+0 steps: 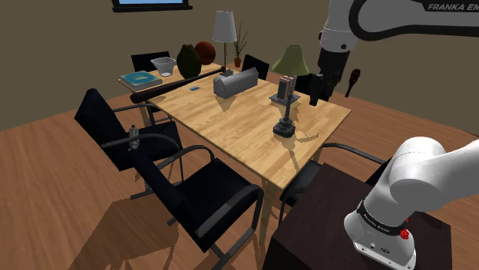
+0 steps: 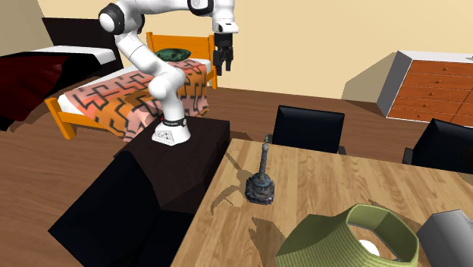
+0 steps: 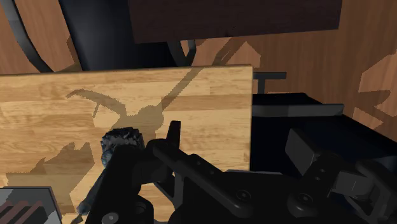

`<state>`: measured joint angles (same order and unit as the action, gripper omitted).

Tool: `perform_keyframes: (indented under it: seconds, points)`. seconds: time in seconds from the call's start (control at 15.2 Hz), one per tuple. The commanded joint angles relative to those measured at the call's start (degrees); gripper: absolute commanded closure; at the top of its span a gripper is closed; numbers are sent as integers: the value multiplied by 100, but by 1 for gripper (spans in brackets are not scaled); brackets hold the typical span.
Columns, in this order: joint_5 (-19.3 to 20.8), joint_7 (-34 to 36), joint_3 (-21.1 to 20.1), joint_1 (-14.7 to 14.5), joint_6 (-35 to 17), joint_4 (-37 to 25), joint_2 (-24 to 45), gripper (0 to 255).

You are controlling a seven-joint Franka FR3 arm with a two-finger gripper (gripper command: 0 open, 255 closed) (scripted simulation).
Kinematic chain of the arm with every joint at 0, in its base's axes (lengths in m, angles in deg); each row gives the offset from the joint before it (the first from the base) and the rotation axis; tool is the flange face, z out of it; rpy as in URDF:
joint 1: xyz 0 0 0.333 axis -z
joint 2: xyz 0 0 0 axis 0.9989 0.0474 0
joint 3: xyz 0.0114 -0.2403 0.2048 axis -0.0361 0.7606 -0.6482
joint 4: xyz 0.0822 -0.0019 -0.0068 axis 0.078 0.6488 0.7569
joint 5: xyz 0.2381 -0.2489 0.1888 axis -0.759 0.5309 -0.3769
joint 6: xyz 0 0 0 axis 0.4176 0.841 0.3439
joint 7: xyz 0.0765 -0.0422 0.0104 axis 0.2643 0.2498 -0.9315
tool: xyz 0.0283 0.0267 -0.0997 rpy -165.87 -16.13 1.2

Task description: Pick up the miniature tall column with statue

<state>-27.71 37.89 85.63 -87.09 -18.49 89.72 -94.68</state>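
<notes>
Leftmost in the shoulder view, black armchairs [image 1: 127, 130] stand along the near side of the wooden table [image 1: 230, 134]. At the table's far left corner sit a stack of books [image 1: 140, 78], a pale bowl [image 1: 163, 64], a dark green vase [image 1: 188, 60], a reddish ball [image 1: 205, 51] and a white-shaded lamp [image 1: 224, 27]. A black baseball bat [image 1: 173, 87] lies slantwise, ending near a grey box-like thing [image 1: 236, 82]. Further right, a small upright box [image 1: 286, 87] stands just behind the miniature column with statue [image 1: 285, 119]. The column is dark and upright on a square base, with bare tabletop on its near side. A green lampshade [image 1: 292, 60] sits beyond it. The gripper [image 1: 317, 96] hangs right of the column, higher and well apart from it. Its fingers stand wide apart, clasping nothing. Seen from the wrist, the statue's dark top [image 3: 121, 143] lies outside the gap between them.
</notes>
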Motion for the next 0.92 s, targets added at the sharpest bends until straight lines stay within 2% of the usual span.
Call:
perform_keyframes:
  seconds: [0.0, 0.46, 0.86]
  points:
    - [0, 0, 0, 0, 0, 0, 0, 0]
    - [406, -903, 742, 158, -592, -551, 1148, 0]
    - [495, -1684, 1314, 219, -993, -1306, 2299, 0]
